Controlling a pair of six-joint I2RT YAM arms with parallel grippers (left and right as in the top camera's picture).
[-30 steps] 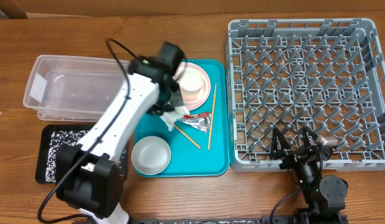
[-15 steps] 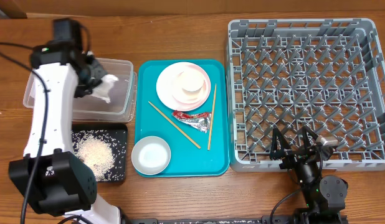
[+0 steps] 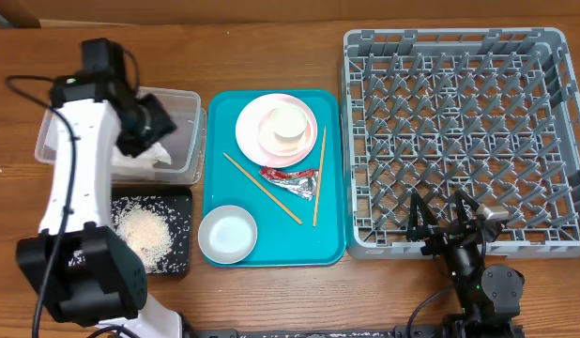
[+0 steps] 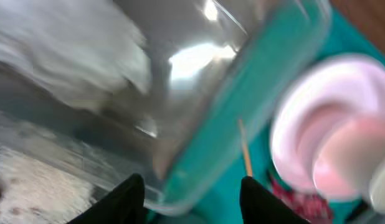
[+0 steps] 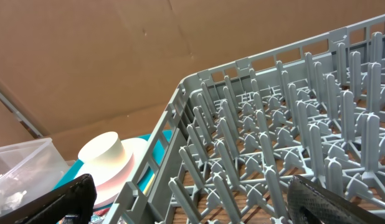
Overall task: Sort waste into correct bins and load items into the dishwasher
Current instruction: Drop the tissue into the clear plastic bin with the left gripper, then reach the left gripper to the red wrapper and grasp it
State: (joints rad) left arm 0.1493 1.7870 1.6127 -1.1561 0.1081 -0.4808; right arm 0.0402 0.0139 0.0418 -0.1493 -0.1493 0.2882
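My left gripper (image 3: 145, 127) hangs open over the clear tub (image 3: 182, 99), with nothing between its fingers. The crumpled white napkin (image 3: 157, 155) lies inside the tub just below it. The left wrist view is blurred: it shows my left gripper (image 4: 195, 199) above the tub's wall (image 4: 199, 124) and the teal tray. Rice (image 3: 140, 230) lies in the black tray (image 3: 182, 268). On the teal tray (image 3: 332, 239) are the plate (image 3: 257, 127) with a pale bowl (image 3: 288, 125), the red-and-silver wrapper (image 3: 290, 180) and the grey bowl (image 3: 227, 234). My right gripper (image 3: 445, 230) stands open at the front edge of the dish rack (image 3: 459, 131).
Two wooden chopsticks (image 3: 262, 188) lie on the teal tray, one beside the wrapper and one along its right side. In the right wrist view the rack's upright pegs (image 5: 273, 143) fill the space between my fingers, with the plate (image 5: 118, 171) beyond the rack's wall.
My left arm swung from the teal tray to the clear tub carrying the napkin, then opened. The napkin now lies in the tub. The right arm has not moved.
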